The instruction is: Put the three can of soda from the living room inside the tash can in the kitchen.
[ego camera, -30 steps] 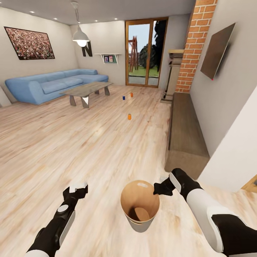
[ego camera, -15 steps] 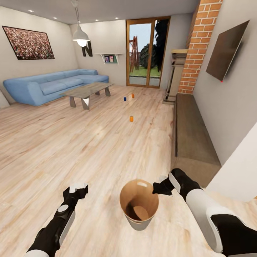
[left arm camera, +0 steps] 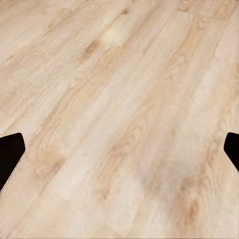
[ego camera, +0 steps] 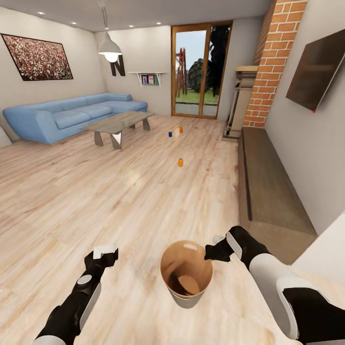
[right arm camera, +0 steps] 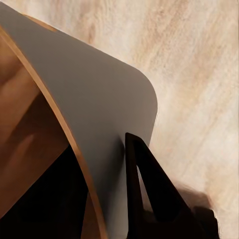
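Tan-brown and smooth inside, the trash can [ego camera: 187, 274] hangs over the wood plank floor [ego camera: 120, 201], gripped at its rim by the right gripper [ego camera: 211, 252]. In the right wrist view one dark finger [right arm camera: 149, 189] presses against the bin's grey outer wall [right arm camera: 99, 119] while the other side is lost in shadow inside the rim, so the jaws are pinched on the wall with only its thickness between them. The bin looks empty, its round bottom bare.

Level with it on the far side, the left gripper [ego camera: 105, 254] holds nothing; in the left wrist view its two black fingertips [left arm camera: 10, 154] sit at opposite edges with bare planks between, spread wide.

Well ahead of both grippers, the soda cans stand upright on the floor: one orange can [ego camera: 180, 162] nearest, then a blue can [ego camera: 170, 134] and a second orange can [ego camera: 181, 129] close together farther on. No obstacle lies on the open floor between the grippers and the cans. Left of the cans are a low grey table [ego camera: 117, 123] and a blue sofa [ego camera: 72, 115]; beyond them, wood-framed glass doors [ego camera: 201, 72]. A brick column [ego camera: 275, 62] and a long low bench [ego camera: 268, 182] line the right wall.
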